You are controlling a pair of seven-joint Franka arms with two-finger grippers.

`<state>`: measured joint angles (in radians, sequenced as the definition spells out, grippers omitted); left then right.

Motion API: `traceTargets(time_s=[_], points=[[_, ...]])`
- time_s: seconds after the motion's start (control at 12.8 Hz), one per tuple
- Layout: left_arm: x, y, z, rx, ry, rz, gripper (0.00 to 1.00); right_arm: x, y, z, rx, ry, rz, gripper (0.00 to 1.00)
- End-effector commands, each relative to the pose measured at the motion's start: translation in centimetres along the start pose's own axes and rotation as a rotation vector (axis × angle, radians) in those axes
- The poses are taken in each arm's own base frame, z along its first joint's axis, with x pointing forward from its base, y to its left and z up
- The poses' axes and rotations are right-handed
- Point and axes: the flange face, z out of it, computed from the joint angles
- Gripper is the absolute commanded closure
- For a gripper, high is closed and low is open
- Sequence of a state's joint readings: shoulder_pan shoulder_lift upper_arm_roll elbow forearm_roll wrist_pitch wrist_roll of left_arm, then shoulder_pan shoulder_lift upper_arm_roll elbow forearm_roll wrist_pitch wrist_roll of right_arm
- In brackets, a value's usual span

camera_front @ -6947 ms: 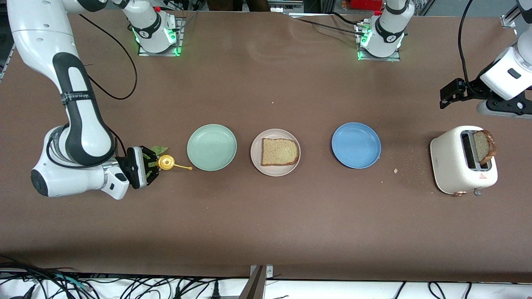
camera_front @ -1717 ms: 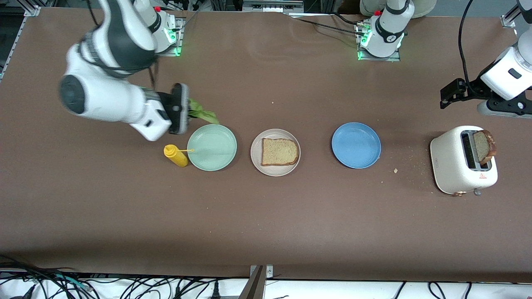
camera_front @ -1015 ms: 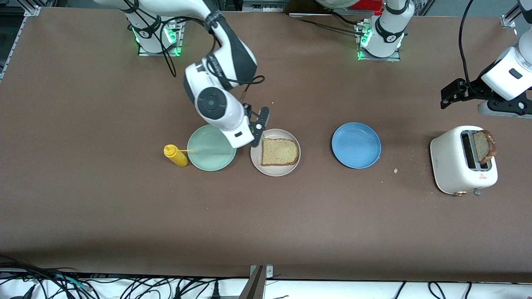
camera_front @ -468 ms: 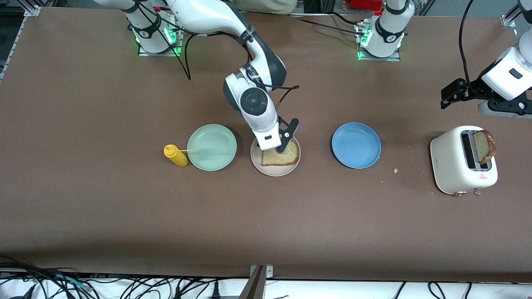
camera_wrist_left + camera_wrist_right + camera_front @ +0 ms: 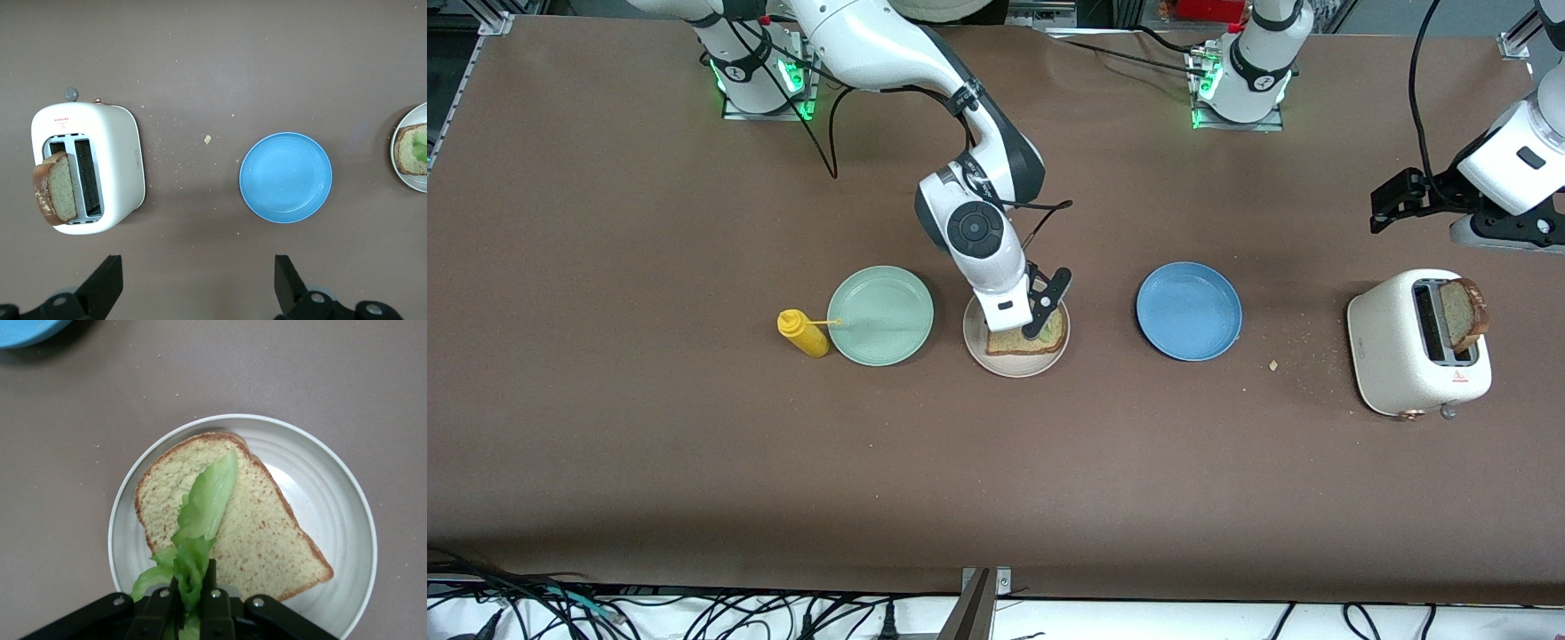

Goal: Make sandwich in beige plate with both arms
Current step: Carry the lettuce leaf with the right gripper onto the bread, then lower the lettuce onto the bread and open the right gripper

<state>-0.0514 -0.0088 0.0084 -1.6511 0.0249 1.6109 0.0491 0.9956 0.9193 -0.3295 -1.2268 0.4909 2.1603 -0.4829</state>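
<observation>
The ruffled green lettuce leaf (image 5: 200,520), pinched at its stem by the right gripper (image 5: 190,603), hangs lengthwise over the tan bread slice (image 5: 1040,340) on the round beige plate (image 5: 1014,366), lower than half a second ago, while the left gripper (image 5: 193,283) waits spread open above the table near the white toaster (image 5: 1392,356).

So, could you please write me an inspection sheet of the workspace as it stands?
Surface: brown table, crumbs near the toaster.
Job's things: bread slice on the beige plate; lettuce leaf draped over it; second slice standing in the toaster.
Clutter: mint-green plate, blue plate, yellow mustard bottle.
Grippers: right gripper over the beige plate, shut on the lettuce leaf; left gripper open, waiting above the table near the toaster.
Cables: black cables along the table edge nearest the camera.
Surroundings: metal framing and a red object beyond the far table edge.
</observation>
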Motion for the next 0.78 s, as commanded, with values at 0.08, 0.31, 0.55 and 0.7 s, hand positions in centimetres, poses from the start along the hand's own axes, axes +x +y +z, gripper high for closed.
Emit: traceTargets(time_s=[0.08, 0.31, 0.55, 0.7], points=[[-0.3, -0.5, -0.3, -0.013, 0.004, 0.01, 0.0, 0.8, 0.7, 0.6, -0.032, 0.038, 0.012, 0.68], [-0.3, -0.5, -0.3, -0.013, 0.004, 0.01, 0.0, 0.6, 2.1, -0.2, -0.047, 0.053, 0.016, 0.0], [-0.3, -0.5, -0.3, -0.013, 0.004, 0.01, 0.0, 0.3, 3.9, -1.1, -0.002, 0.103, 0.035, 0.0], [-0.3, -0.5, -0.3, -0.013, 0.004, 0.01, 0.0, 0.2, 4.0, -0.7, 0.013, 0.11, 0.023, 0.0]])
